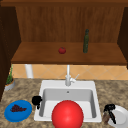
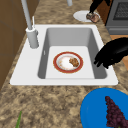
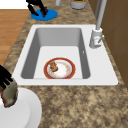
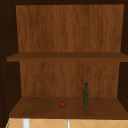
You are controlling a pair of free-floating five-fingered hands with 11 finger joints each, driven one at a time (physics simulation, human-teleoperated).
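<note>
Right now the brownish lump of food (image 3: 9,95) sits under the right hand (image 1: 110,111), whose dark fingers reach over it at the edge of the white plate (image 1: 122,117). That plate lies on the stone counter to the right of the sink (image 1: 47,86). From the left side view the same hand (image 2: 96,6) reaches down onto the food (image 2: 92,17) over the plate (image 2: 81,15) beyond the sink's far end.

Inside the sink basin lies a red-rimmed plate (image 2: 68,62) with a small brown morsel (image 2: 74,62) on it. The front view shows a large red ball (image 1: 67,114) at the sink's front edge, covering much of the basin.

The left hand (image 1: 37,100) hangs at the sink's left rim, fingers drooping loosely and closed on nothing; the left side view shows it (image 2: 112,52) over the rim. Left of the sink, a blue plate (image 1: 18,110) carries a bunch of dark grapes (image 1: 17,108). A potted plant (image 1: 9,81) stands behind it.

The faucet (image 1: 68,77) rises at the sink's back edge. Above the sink, on the wooden shelf (image 4: 37,110), a red tomato (image 4: 62,104) lies left of a green bottle (image 4: 86,95).
</note>
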